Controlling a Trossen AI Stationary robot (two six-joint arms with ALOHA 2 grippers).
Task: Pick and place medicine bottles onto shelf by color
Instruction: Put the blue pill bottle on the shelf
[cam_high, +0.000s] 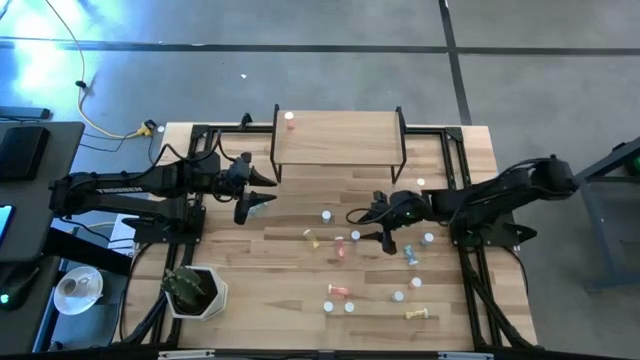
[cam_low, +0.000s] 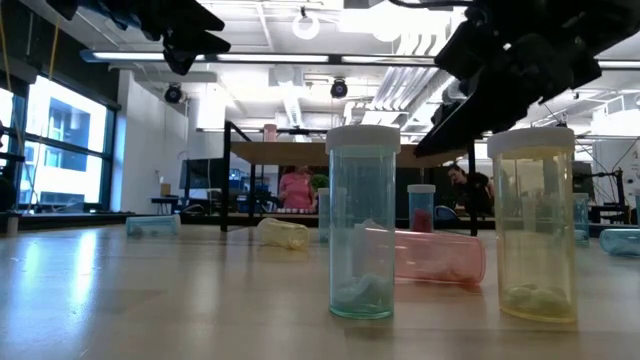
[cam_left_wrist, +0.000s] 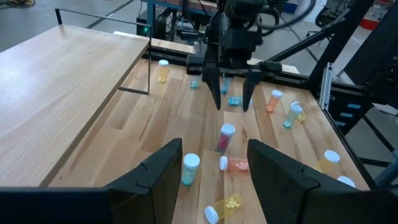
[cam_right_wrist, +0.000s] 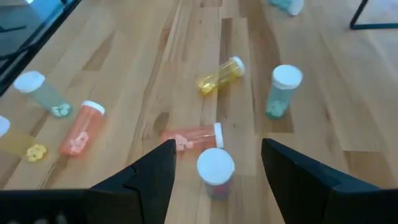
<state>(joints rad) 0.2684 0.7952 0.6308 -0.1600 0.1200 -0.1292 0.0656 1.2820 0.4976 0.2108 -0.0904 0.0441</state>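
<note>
1. From above we see the right tool (cam_high: 388, 226) over the scattered medicine bottles (cam_high: 340, 292) on the table (cam_high: 290, 270), and the left tool (cam_high: 254, 195) near the shelf's (cam_high: 338, 138) left end, holding nothing.
2. The right wrist view shows what lies under that tool: an upright bottle with a white cap (cam_right_wrist: 215, 170) between its spread fingers (cam_right_wrist: 151, 175), not clamped, with a pink bottle (cam_right_wrist: 193, 135) lying on its side just beyond.
3. The left wrist view faces the right tool head-on, fingers apart; its own fingers (cam_left_wrist: 157, 175) also stand apart (nothing between them).
4. One bottle (cam_high: 290, 118) stands on the shelf's far left corner.
5. The low view shows ceiling lights, windows and people beyond a blue-green bottle (cam_low: 362, 221) and a yellow bottle (cam_low: 531, 224).
</note>
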